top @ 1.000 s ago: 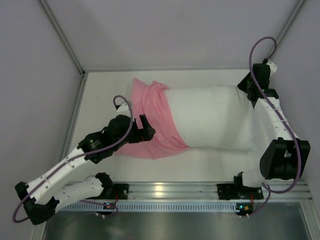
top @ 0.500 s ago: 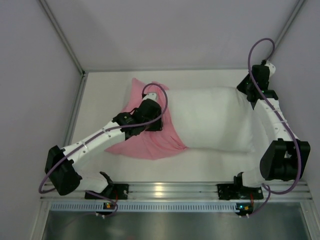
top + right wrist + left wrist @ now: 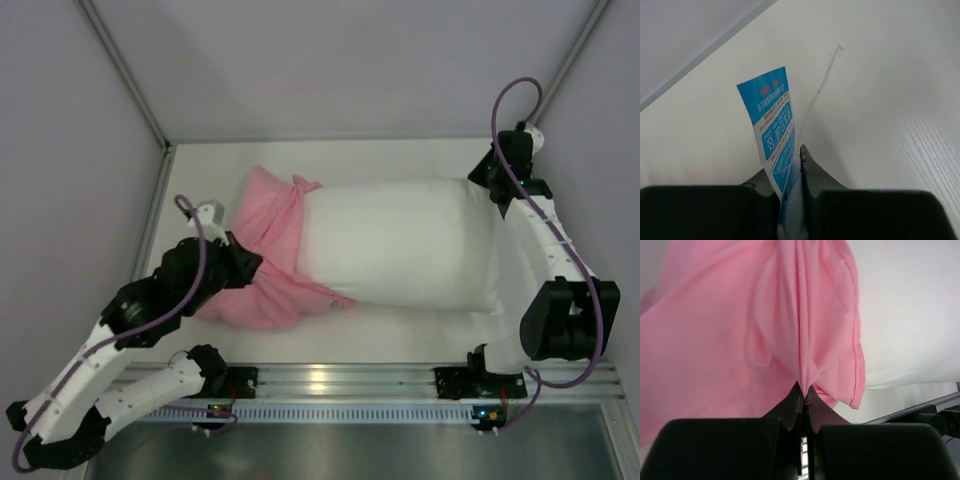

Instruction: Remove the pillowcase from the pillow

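- White tabletop [image 3: 400, 335] fills the middle of the overhead view, boxed in by pale grey walls [image 3: 330, 70]. A ribbed aluminium rail [image 3: 330, 380] runs along the bottom edge.
- Across the centre and right of that view lies the large plump white rectangular pillow [image 3: 400, 245], its left end tucked inside the cover.
- Around that left end the thin pink fabric pillowcase [image 3: 262, 265] is bunched up and spreads onto the tabletop at centre left. Most of the pillow lies bare.
- At the bottom centre of its wrist view, the left gripper [image 3: 804, 392] has its jaws pressed together on a pinched fold of the pink cloth, with pleats fanning upward from the pinch.
- At the pillow's upper right corner, the right gripper [image 3: 796, 162] has its jaws nearly together, clamped on the white pillow edge. A small blue printed care tag [image 3: 774, 122] stands up from between them.
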Robot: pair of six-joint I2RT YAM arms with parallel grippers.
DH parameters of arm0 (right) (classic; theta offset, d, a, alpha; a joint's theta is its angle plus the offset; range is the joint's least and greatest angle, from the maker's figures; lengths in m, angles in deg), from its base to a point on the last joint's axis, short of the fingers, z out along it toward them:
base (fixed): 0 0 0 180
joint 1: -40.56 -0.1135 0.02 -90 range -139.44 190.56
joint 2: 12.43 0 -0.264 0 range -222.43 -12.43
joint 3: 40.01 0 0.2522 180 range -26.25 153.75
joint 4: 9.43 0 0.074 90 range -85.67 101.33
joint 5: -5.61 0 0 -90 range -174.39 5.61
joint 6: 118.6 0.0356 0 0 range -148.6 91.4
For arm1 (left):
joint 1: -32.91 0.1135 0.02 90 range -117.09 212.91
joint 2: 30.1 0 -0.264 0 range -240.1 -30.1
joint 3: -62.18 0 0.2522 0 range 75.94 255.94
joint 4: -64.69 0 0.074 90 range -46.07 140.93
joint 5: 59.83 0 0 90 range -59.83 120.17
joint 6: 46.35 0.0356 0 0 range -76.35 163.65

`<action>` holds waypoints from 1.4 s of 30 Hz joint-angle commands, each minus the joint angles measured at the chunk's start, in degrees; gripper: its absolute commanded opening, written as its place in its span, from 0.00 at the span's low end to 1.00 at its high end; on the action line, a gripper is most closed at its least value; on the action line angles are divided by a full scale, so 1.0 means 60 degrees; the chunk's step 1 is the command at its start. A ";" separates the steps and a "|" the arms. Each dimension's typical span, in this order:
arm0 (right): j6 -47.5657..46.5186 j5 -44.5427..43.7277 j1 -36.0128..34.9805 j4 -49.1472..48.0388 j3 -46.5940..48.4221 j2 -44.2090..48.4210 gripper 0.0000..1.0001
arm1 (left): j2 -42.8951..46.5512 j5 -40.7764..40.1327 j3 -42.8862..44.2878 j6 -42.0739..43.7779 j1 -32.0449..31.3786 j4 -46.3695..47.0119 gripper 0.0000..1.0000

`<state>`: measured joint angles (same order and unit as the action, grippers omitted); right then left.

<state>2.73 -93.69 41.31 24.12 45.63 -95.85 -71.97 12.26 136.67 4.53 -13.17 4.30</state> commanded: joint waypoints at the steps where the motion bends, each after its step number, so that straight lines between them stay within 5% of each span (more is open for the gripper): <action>1: 0.0066 -0.0940 0.0386 -0.0882 0.0296 -0.0056 0.00 | 0.1438 -0.2460 0.1770 -0.0541 0.0034 -0.3116 0.00; 5: 0.0110 -0.1116 0.0591 -0.0692 0.0602 -0.0349 0.00 | 0.2304 -0.4262 0.3629 -0.0951 0.0020 -0.5218 0.00; 9: 0.0066 -0.1335 0.0665 -0.0603 0.0910 -0.0759 0.00 | 0.2378 -0.4675 0.4687 -0.1069 -0.0009 -0.6114 0.00; 14: -0.0036 -0.1833 0.0680 -0.0398 0.1175 -0.1404 0.00 | 0.2349 -0.4720 0.4191 -0.1245 -0.0053 -0.5984 0.00; 19: -0.0548 -0.0856 0.0243 -0.0574 0.1218 -0.1478 0.00 | 0.1795 -0.2571 0.2362 -0.0339 -0.0097 -0.3556 0.00; 23: -0.1615 -0.0586 -0.1192 0.0419 0.2328 -0.1478 0.74 | 0.0711 -0.1016 0.0926 0.0058 -0.0097 -0.1212 0.00; 25: -0.2012 -0.1814 -0.2257 0.1035 0.2638 -0.1275 0.86 | -0.0237 -0.0707 0.0427 0.0277 -0.0083 -0.0246 0.00; 26: -0.2260 -0.2907 -0.2569 0.1226 0.2886 -0.1186 0.99 | -0.0635 -0.0721 0.0425 0.0264 -0.0097 -0.0183 0.07; 28: -0.2598 -0.3690 -0.3285 0.1373 0.3005 -0.0763 0.99 | -0.1716 -0.0968 0.0513 0.0250 -0.0083 -0.0269 0.55; 30: -0.2687 -0.4307 -0.3538 0.1389 0.2933 -0.0178 0.99 | -0.2205 -0.1408 0.0659 -0.0216 -0.0083 -0.0591 0.86; 32: -0.2484 -0.3626 -0.3597 0.1448 0.2685 0.0307 0.99 | -0.2178 -0.1337 0.0486 -0.0511 -0.0097 -0.0739 0.95; 35: -0.1723 -0.0179 -0.3977 0.1025 0.1603 0.1405 1.00 | -0.1330 -0.0943 0.0090 -0.1171 -0.0097 -0.0665 0.98; 42: -0.0946 0.3012 -0.7910 -0.0384 -0.1021 0.2697 0.98 | 0.1041 0.1311 -0.0365 -0.1552 -0.0097 -0.0621 0.92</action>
<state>-5.64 -88.03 3.63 25.39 43.18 -78.52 -69.95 12.52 135.99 -2.77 -13.96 -1.56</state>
